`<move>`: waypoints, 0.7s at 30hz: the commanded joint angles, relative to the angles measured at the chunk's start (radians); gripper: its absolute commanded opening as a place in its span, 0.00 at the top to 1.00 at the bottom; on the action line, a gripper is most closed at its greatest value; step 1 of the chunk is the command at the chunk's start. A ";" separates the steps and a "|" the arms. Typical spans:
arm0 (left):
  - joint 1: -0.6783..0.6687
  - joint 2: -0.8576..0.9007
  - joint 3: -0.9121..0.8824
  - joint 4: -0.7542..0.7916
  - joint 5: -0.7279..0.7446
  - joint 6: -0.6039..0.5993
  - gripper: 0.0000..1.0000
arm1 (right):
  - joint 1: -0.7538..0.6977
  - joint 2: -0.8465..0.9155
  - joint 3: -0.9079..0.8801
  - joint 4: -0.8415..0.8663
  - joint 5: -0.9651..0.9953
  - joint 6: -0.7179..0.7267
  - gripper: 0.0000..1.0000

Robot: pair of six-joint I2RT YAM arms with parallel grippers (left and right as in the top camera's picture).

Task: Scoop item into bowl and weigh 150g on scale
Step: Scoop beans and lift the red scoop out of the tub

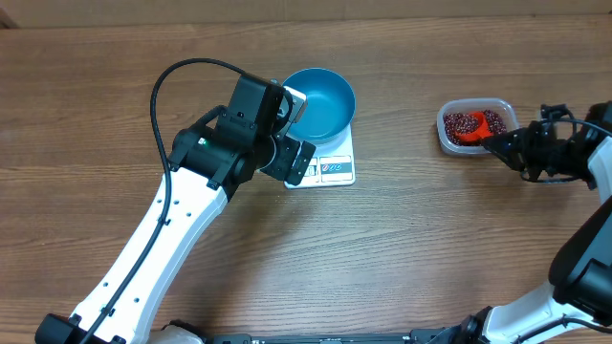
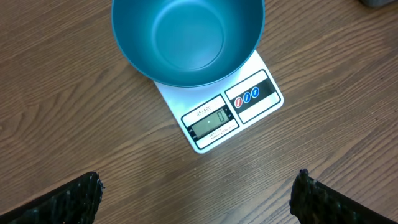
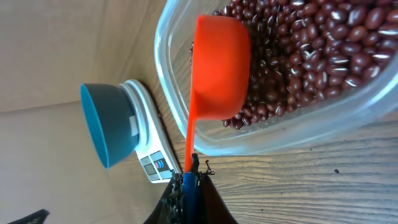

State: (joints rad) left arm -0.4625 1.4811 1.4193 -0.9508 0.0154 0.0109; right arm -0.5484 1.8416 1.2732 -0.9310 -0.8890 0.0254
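Observation:
The blue bowl [image 1: 323, 100] [image 2: 186, 37] stands empty on the white scale [image 1: 335, 169] [image 2: 249, 99], whose display shows zero. My left gripper [image 1: 298, 132] [image 2: 198, 180] hovers open just left of and in front of the scale, with only bare table between its fingertips [image 2: 87, 186]. At the right, my right gripper [image 1: 499, 143] [image 3: 189, 180] is shut on the handle of an orange scoop [image 1: 481, 129] [image 3: 217, 68]. The scoop's cup lies in the red-brown beans [image 1: 462, 121] [image 3: 323, 43] inside a clear tub [image 1: 445, 137] [image 3: 280, 134]. The right wrist view also shows the bowl [image 3: 102, 124] and the scale [image 3: 149, 152] at the far left.
Bare wood table surrounds the scale and the tub. The left arm's white link [image 1: 163, 248] crosses the lower left, with a black cable [image 1: 158, 96] looping above it. The right arm [image 1: 583, 258] comes in from the right edge.

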 commanded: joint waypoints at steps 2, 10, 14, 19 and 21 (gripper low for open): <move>0.004 -0.006 0.016 0.002 0.011 0.019 0.00 | -0.040 0.007 -0.005 -0.021 -0.096 -0.064 0.96; 0.004 -0.006 0.016 0.002 0.011 0.019 0.00 | -0.065 0.007 -0.005 -0.092 -0.137 -0.167 0.96; 0.004 -0.006 0.016 0.002 0.011 0.019 0.00 | -0.070 0.007 -0.005 -0.100 -0.150 -0.174 0.96; 0.004 -0.006 0.016 0.002 0.011 0.019 0.00 | -0.070 0.007 -0.004 -0.100 -0.153 -0.174 0.96; 0.004 -0.006 0.016 0.002 0.011 0.019 0.01 | -0.070 0.007 -0.004 -0.100 -0.161 -0.174 0.96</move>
State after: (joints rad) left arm -0.4629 1.4815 1.4193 -0.9508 0.0154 0.0109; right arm -0.6090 1.8416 1.2732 -1.0332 -1.0092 -0.1276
